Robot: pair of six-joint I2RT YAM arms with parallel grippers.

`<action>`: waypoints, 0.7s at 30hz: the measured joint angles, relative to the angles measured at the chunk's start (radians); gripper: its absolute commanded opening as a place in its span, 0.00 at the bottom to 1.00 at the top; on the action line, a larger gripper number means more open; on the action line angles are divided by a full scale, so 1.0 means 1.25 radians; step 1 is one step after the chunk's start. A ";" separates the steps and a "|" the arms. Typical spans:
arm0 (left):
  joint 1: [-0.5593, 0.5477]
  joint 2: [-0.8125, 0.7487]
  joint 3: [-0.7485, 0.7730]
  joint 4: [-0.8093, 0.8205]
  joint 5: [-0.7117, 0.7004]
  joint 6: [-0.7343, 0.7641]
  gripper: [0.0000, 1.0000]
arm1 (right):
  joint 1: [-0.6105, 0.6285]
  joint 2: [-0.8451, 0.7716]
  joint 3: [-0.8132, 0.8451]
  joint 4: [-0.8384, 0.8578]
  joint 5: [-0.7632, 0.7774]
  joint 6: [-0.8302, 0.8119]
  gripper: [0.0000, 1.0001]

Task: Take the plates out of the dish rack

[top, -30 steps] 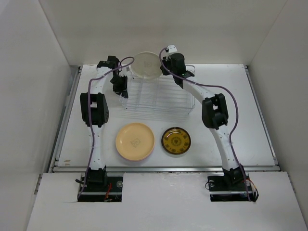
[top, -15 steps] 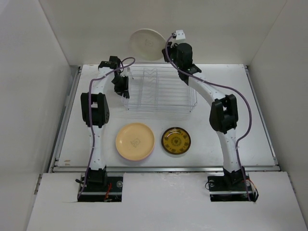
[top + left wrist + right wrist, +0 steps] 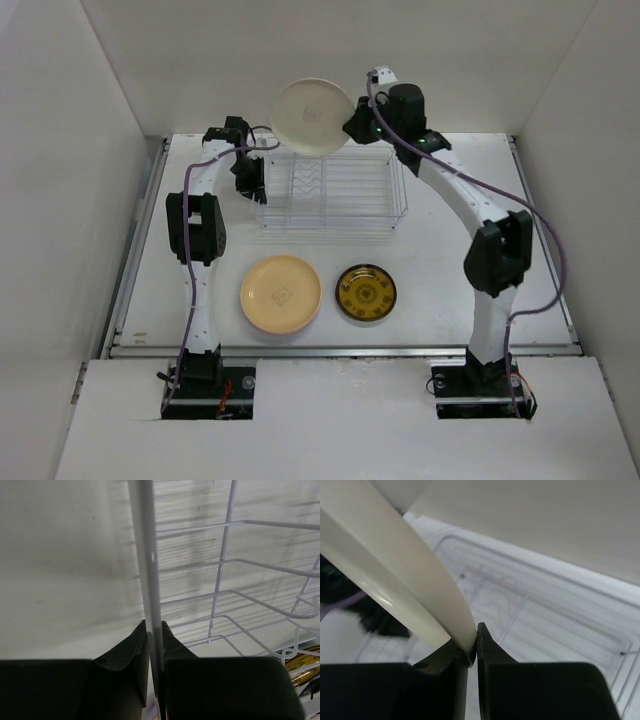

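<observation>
A cream plate [image 3: 312, 115] is held with its broad face up to the camera at the upper centre of the top view, just above the dish rack [image 3: 330, 190] in the frame. Its right rim is clamped by the right pincer [image 3: 352, 125]. An upright wire at the rack's left end is gripped by the left pincer [image 3: 250, 175], closed on it. Lower in the frame, a yellow plate [image 3: 281, 293] and a patterned amber plate [image 3: 365, 293] are laid flat on the desk [image 3: 440, 290], side by side but apart.
</observation>
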 measured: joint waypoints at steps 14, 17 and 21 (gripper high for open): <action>0.002 0.000 0.000 0.001 0.002 0.012 0.00 | 0.170 -0.258 -0.420 -0.375 -0.323 -0.121 0.00; 0.002 0.000 0.000 0.003 0.001 0.013 0.01 | 0.216 -0.200 -0.426 -0.430 -0.301 -0.119 0.22; 0.002 0.000 0.000 0.005 0.001 0.017 0.01 | 0.245 -0.186 -0.421 -0.448 -0.272 -0.103 0.59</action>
